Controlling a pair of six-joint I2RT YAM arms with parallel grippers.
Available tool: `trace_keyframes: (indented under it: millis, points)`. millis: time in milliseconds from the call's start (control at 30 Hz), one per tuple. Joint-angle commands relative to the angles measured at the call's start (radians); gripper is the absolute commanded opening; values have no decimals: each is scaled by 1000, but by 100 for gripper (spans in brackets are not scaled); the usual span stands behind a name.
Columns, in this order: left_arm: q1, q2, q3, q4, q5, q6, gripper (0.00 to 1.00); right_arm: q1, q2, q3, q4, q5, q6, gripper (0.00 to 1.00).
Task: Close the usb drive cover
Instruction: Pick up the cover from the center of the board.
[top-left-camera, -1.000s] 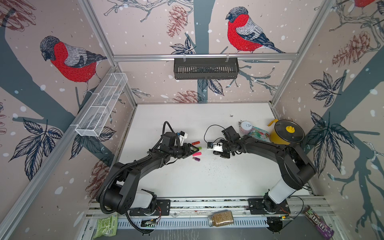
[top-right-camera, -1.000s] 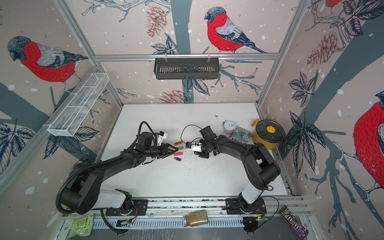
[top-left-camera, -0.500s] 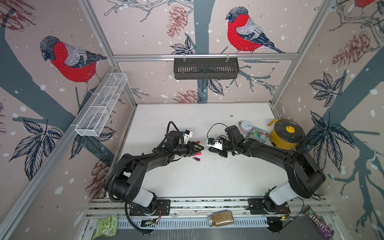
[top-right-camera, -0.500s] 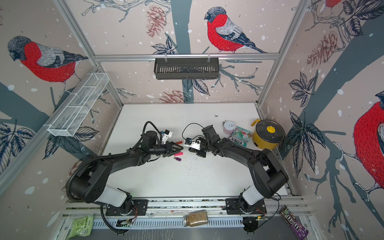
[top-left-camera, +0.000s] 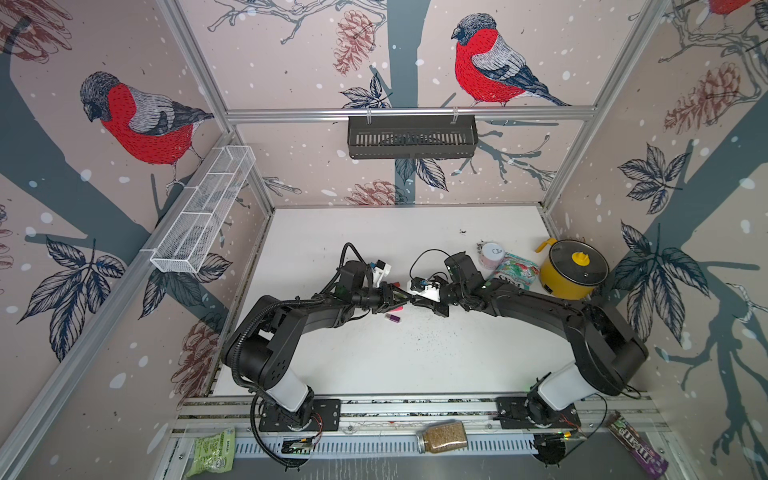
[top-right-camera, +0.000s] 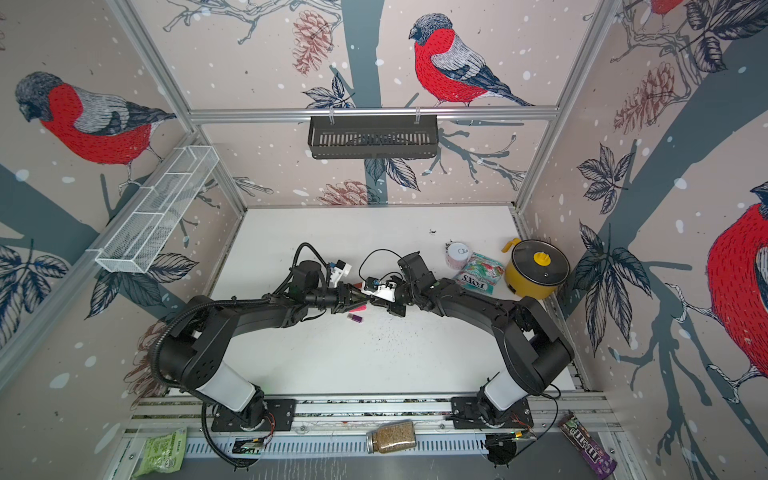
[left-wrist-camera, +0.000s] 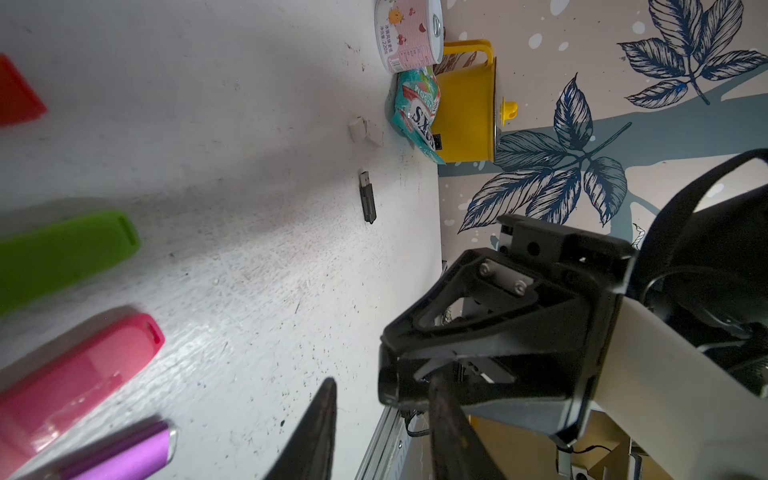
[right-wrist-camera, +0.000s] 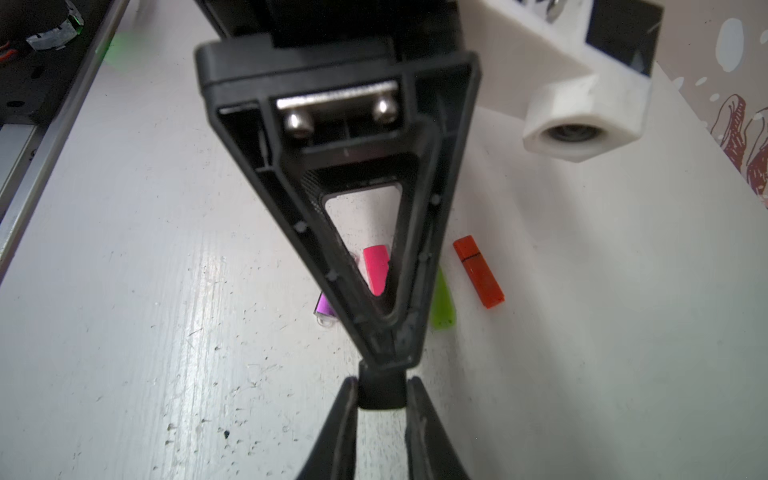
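A: Gripper status?

B: Your right gripper (right-wrist-camera: 380, 399) is clamped tight on a small black piece (right-wrist-camera: 380, 384). It holds the piece mid-scene, clear of the table (top-left-camera: 374, 365) as far as I can see. Can't tell if it's a drive body or a cover.

A: Left?

B: The left gripper (right-wrist-camera: 389, 355) is nose to nose with it, tip touching the free end of that piece. In the left wrist view its fingers (left-wrist-camera: 326, 419) stand apart, with nothing visible between them.

A: Any other black part around?

B: Yes. A bare drive (left-wrist-camera: 368, 199), plug exposed, lies flat on the table to the right, near the snack bag (left-wrist-camera: 417, 112). Nothing is touching it. The pink drive (right-wrist-camera: 376, 268), green drive (right-wrist-camera: 442, 307), red drive (right-wrist-camera: 480, 272) and purple drive (right-wrist-camera: 324, 309) lie loose mid-table under the left gripper.

A: How will it handle?

B: My read: tiny, light, stiff, smooth plastic. It will likely pivot or squirt out if you pinch near an edge. Take it across the flat sides at mid-body and leave the mating end clear.

A: Force?

B: Little, I'd say. Line up the axes first, then push straight. A skewed push could jam the cover on the plug or twist the piece in your right pads.
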Motion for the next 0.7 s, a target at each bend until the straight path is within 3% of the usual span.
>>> trace_keyframes:
  millis: [0,667]
  points:
    - [-2,6,8,54,28,-10,34,7,5,0,37,-16,25,22]
    - [-4,9,9,54,32,-9,14,24,11,-4,111,20,66,21]
